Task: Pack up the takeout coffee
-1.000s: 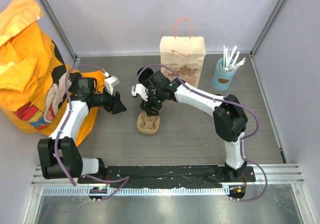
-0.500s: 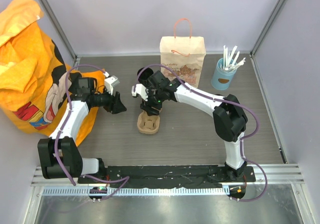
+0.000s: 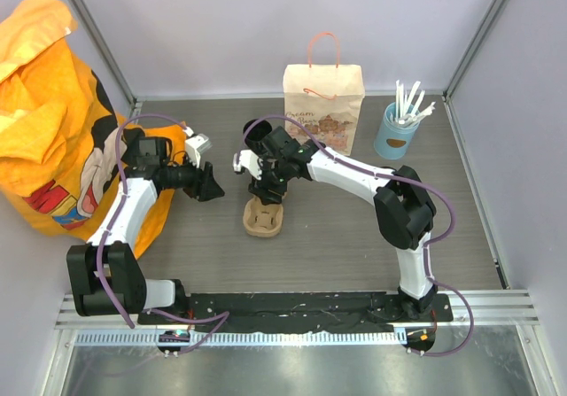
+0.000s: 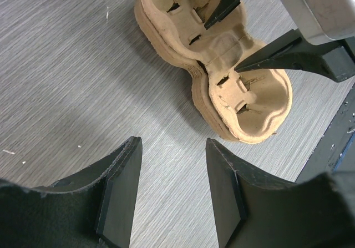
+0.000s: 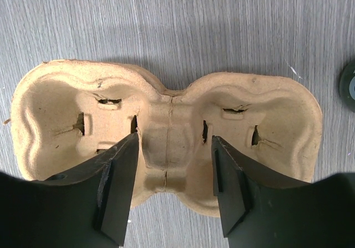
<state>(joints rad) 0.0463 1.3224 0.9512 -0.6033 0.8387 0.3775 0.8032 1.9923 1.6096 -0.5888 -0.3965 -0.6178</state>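
From above, I see the coffee cup (image 3: 256, 131) standing on the table (image 3: 354, 236) beyond the cup carrier (image 3: 263, 219), outside the paper bag (image 3: 323, 104), so nothing is packed yet. My left wrist camera shows the left claw (image 4: 172, 145) spread and empty near the carrier. My right wrist camera shows the right claw (image 5: 175, 142) spread, straddling the carrier's middle, grasping nothing. I judge that loading and bagging are both still to do.

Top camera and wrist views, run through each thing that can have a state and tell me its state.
pulp cup carrier: flat on the table, both wells empty.
takeout coffee: upright on the table, lid on, not in the carrier.
right gripper: jaws open, straddling the carrier's middle.
left gripper: jaws open, empty.
paper bag: upright.
blue cup: upright, holding straws.
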